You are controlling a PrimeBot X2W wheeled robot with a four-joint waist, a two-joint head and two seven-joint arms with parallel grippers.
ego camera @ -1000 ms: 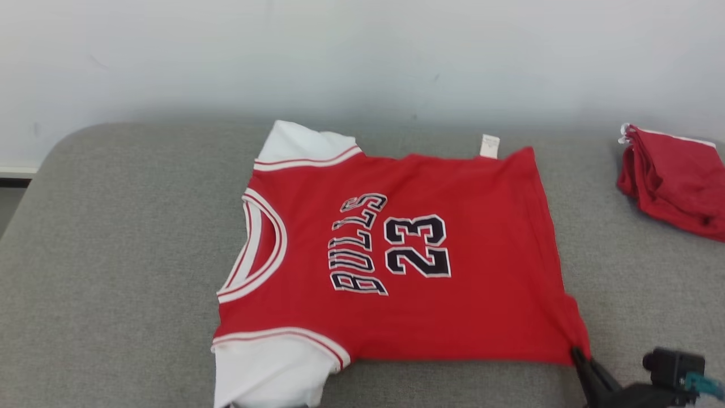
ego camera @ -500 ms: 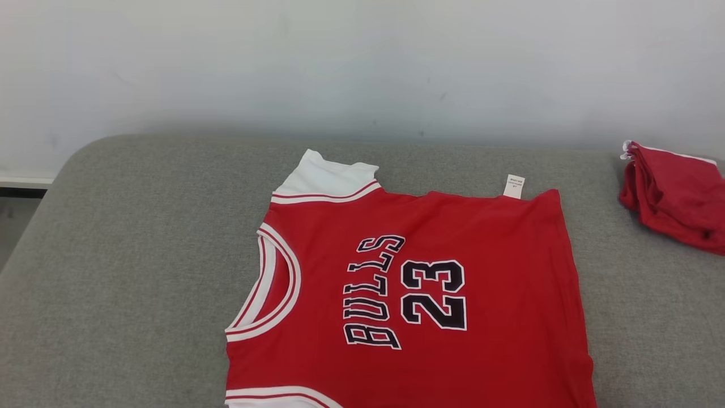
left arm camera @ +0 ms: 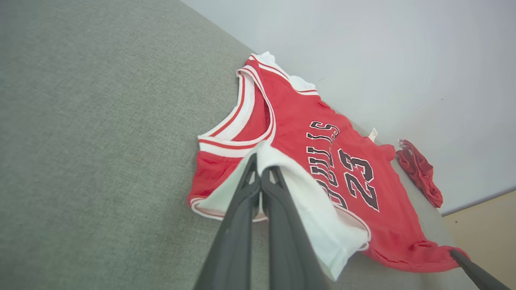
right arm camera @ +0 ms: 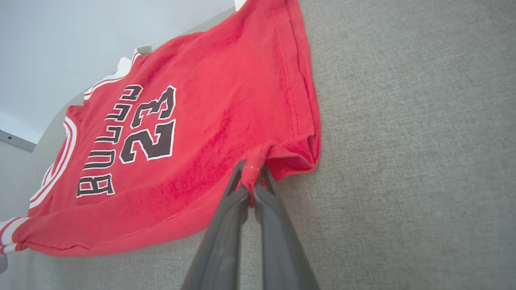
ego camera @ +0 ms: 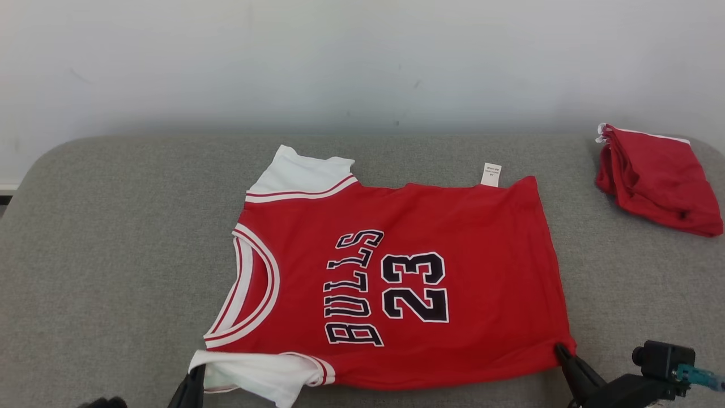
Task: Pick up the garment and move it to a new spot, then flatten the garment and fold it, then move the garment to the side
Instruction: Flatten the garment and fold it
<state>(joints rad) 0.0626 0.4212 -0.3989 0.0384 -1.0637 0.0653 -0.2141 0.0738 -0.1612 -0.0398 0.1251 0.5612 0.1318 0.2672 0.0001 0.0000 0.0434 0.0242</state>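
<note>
Left gripper (left arm camera: 258, 171) pinches the white sleeve (left arm camera: 314, 201), right gripper (right arm camera: 252, 173) pinches the hem corner (right arm camera: 298, 157); wrist views make both grips clear. Jersey (ego camera: 481, 238) lies on the couch (ego camera: 113, 255) between them. Head view adds a red bundle (ego camera: 657, 181) well beyond the right gripper. Sleeve was flat a second ago and is now bunched.

Left end effector (left arm camera: 258, 179), right end effector (right arm camera: 252, 179): both clamped tight on garment (left arm camera: 290, 104).
</note>
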